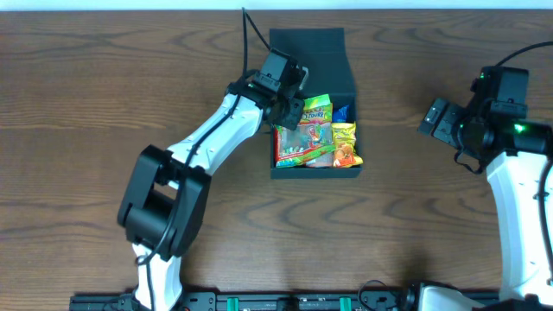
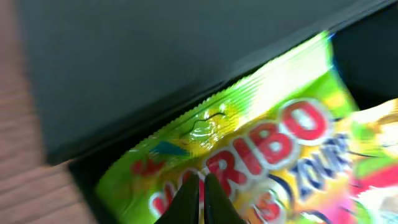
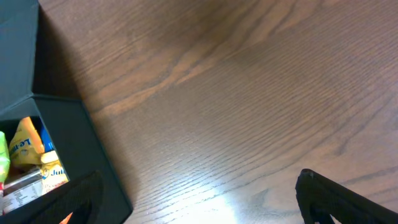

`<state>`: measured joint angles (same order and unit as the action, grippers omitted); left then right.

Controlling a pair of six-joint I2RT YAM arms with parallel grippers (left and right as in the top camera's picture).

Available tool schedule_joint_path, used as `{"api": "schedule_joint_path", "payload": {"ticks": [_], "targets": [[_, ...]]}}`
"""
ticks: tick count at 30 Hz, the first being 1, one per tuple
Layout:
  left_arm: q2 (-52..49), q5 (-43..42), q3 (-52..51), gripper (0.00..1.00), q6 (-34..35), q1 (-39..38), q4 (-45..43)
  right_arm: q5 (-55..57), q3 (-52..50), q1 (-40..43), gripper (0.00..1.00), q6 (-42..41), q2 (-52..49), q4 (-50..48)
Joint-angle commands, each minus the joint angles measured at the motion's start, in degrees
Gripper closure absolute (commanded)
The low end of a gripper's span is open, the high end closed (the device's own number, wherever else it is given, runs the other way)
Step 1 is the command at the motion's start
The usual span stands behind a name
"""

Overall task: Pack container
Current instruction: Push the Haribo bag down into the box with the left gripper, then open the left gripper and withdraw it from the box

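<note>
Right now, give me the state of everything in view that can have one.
container, open, lid flap back, snack packets inside.
left gripper, shut, fingertips together over the green Haribo packet.
green Haribo packet, lying in the container.
right gripper, open, holding nothing, over the table beside the container.

The left gripper (image 1: 292, 111) hangs over the open dark teal container (image 1: 315, 171), a green candy packet (image 1: 316, 111) just beside its jaws.
</note>
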<state>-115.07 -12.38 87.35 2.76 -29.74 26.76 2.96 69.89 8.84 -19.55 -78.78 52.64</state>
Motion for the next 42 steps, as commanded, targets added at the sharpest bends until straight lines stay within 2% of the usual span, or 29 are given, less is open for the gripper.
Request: {"api": "schedule_joint_path", "payload": {"ticks": [1,5,9,16,28,39,42], "targets": [[6.43,1.84,0.15,0.94,-0.02,0.02,0.59,0.00,-0.28,0.28,0.01,-0.57,-0.09,-0.02],[10.19,1.27,0.15,0.94,0.04,-1.14,3.61,0.00,-0.28,0.28,0.01,-0.57,-0.09,-0.02],[10.56,-4.04,-0.22,0.94,1.31,-4.98,6.19,0.00,-0.28,0.28,0.01,-0.57,-0.09,-0.02],[7.19,3.63,-2.89,0.94,1.84,-9.73,3.96,0.00,-0.28,0.28,0.01,-0.57,-0.09,-0.02],[-1.53,1.84,-5.60,0.94,7.13,-10.86,2.27,0.00,-0.28,0.28,0.01,-0.57,-0.09,0.00],[5.73,1.68,-5.57,0.94,7.10,-11.45,4.39,0.00,-0.28,0.28,0.01,-0.57,-0.09,0.00],[8.17,-4.39,-5.57,0.94,8.24,-11.96,5.60,0.02,-0.28,0.28,0.01,-0.57,-0.09,-0.02]]}}
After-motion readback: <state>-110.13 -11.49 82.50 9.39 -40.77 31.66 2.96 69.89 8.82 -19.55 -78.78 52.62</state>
